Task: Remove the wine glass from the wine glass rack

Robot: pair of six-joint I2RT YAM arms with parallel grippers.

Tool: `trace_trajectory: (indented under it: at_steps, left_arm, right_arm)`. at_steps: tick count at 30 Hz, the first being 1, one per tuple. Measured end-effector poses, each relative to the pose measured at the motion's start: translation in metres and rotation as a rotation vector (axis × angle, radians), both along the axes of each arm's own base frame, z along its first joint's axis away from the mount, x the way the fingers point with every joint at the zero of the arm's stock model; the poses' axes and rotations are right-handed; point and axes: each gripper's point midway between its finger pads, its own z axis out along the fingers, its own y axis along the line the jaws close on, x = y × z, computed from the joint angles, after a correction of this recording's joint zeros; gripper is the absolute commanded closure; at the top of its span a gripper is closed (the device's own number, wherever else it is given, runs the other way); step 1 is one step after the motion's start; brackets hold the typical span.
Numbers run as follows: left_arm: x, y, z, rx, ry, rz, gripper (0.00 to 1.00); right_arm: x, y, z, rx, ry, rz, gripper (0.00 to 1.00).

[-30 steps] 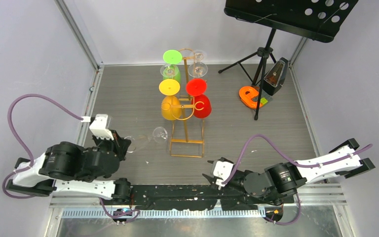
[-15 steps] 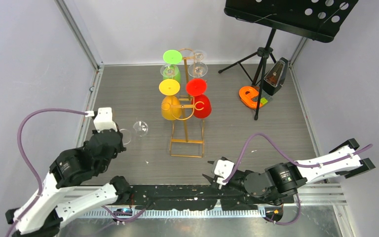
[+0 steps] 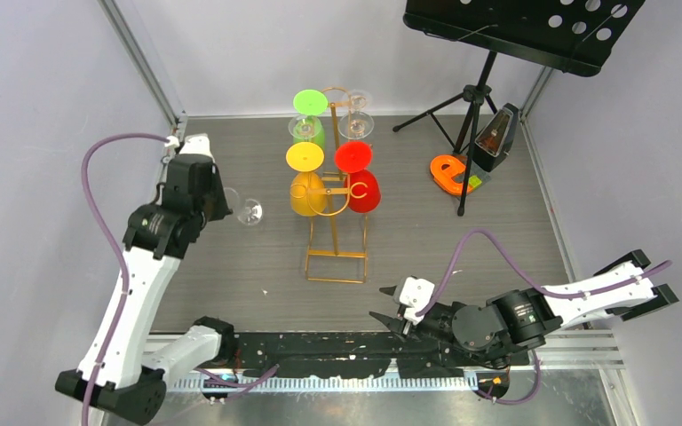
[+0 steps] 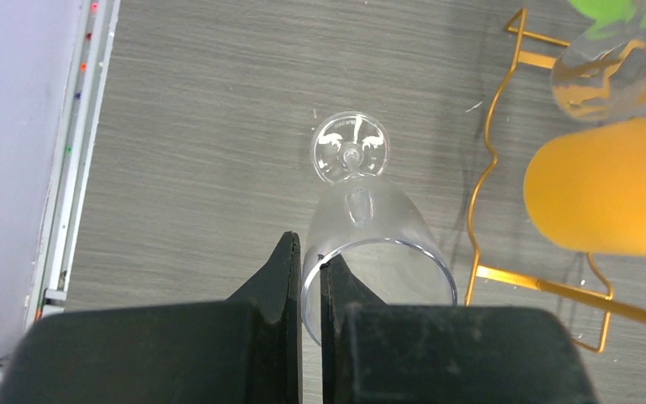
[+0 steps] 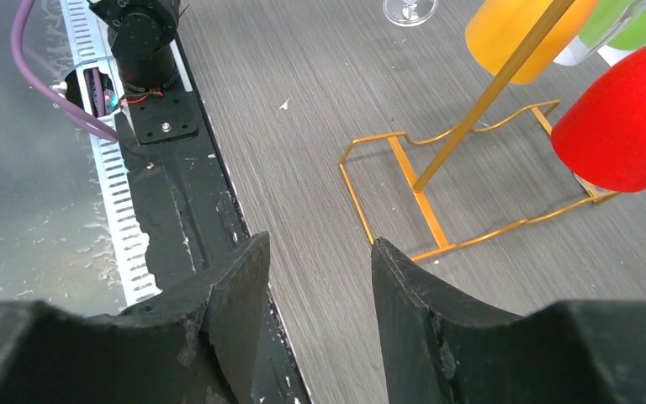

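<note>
Top external view shows the left claw [image 3: 220,204] clenched on the rim of the clear wine glass [image 3: 247,211]. The glass is off the wine glass rack [image 3: 335,235], at the rack's 9 o'clock and apart from it, over the grey counter [image 3: 444,240]. Left wrist view shows the fingers [image 4: 282,278] pinching the bowl wall, foot pointing away from them. A yellow glass [image 3: 306,191] and a red glass [image 3: 363,188] hang on the rack. At the rack's 5 o'clock, the right claw [image 3: 385,304] stands released, gripping nothing.
</note>
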Motion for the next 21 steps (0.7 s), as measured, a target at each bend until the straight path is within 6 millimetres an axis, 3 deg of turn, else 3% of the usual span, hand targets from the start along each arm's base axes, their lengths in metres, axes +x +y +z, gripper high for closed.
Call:
trace_trajectory:
  at_steps: [10,21]
  left_arm:
    - [0.060,-0.005,0.010,-0.079,0.070,0.006,1.00]
    - [0.129,0.008,-0.012,-0.103,0.193,0.062,1.00]
  right_arm:
    - [-0.003,-0.008,-0.002,0.029,0.075,-0.003,0.46]
    - [-0.008,-0.022,-0.003,0.123,0.170,0.029,0.46]
